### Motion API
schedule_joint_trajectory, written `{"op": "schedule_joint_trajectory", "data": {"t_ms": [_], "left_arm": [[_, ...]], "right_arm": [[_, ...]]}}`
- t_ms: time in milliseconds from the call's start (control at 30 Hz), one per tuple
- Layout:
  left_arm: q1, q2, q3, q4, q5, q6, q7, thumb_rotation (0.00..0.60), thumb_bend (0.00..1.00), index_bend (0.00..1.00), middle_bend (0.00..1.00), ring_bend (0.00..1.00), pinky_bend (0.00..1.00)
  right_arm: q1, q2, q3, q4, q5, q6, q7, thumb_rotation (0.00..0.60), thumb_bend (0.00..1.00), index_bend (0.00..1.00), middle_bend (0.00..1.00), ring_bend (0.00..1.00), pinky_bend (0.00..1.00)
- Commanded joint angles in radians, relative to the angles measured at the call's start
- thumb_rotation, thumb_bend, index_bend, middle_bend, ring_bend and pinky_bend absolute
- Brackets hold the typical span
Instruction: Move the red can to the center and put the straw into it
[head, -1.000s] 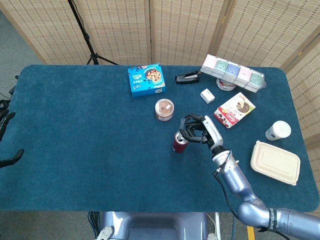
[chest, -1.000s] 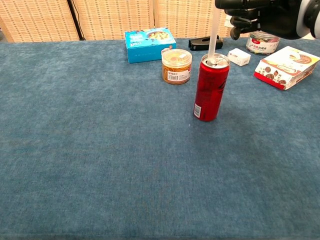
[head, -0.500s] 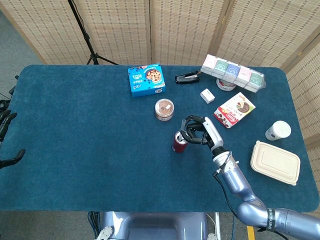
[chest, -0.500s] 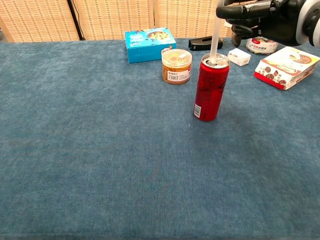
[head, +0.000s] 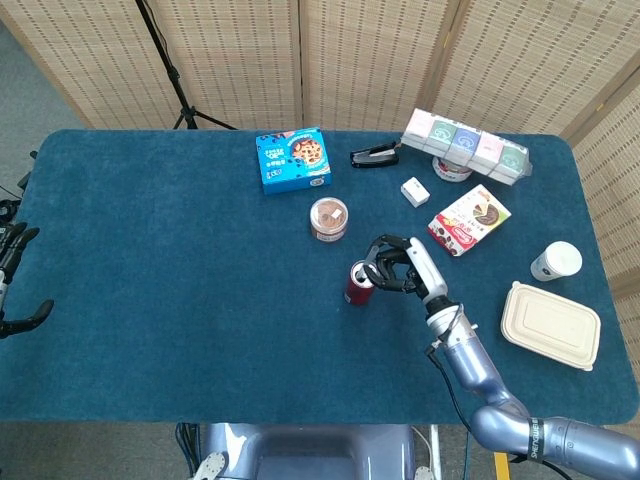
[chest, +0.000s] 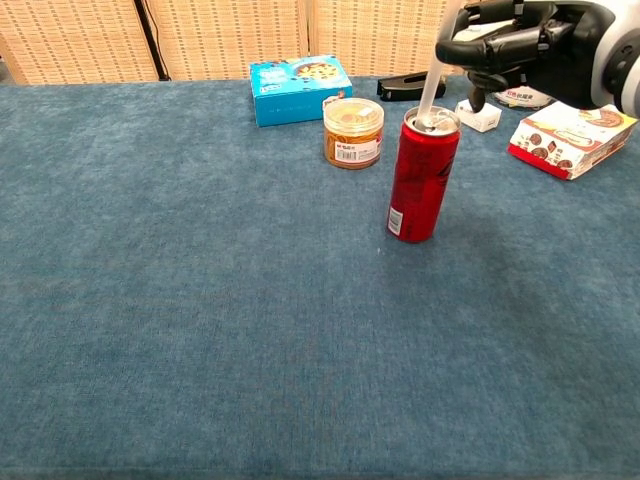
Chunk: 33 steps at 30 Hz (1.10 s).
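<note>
The red can (chest: 423, 178) stands upright near the table's middle, also seen from above as the red can (head: 357, 285). A white straw (chest: 436, 72) rises from the can's top opening and leans slightly to the right. My right hand (chest: 540, 45) is just right of and above the can, and its dark fingers (chest: 478, 47) pinch the straw's upper part. In the head view the right hand (head: 400, 265) curls over the can's right side. My left hand (head: 14, 285) shows only as dark fingertips, spread, at the table's left edge, holding nothing.
Behind the can stand a small jar (chest: 353, 132) and a blue cookie box (chest: 300, 88). A black stapler (head: 374, 155), a small white box (head: 415, 191), a red snack box (head: 469, 219), a paper cup (head: 555, 261) and a beige takeaway box (head: 551, 325) lie at right.
The right hand has shifted a little right and lower in the chest view. The straw now leans right, and its lower end stays in the can's opening.
</note>
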Motion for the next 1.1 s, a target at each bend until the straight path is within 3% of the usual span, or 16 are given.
{"op": "schedule_joint_trajectory", "data": {"t_ms": [33, 1100], "left_arm": [[-0.002, -0.002, 0.001, 0.002, 0.000, -0.004, 0.000, 0.600, 0.30, 0.00, 0.00, 0.00, 0.00], [-0.021, -0.012, 0.004, 0.037, -0.005, -0.048, -0.030, 0.600, 0.30, 0.00, 0.00, 0.00, 0.00]], "right_arm": [[-0.002, -0.005, -0.009, 0.011, -0.013, 0.003, -0.005, 0.600, 0.48, 0.62, 0.83, 0.82, 0.62], [0.012, -0.044, -0.060, 0.098, -0.065, 0.000, -0.089, 0.600, 0.48, 0.62, 0.82, 0.81, 0.62]]}}
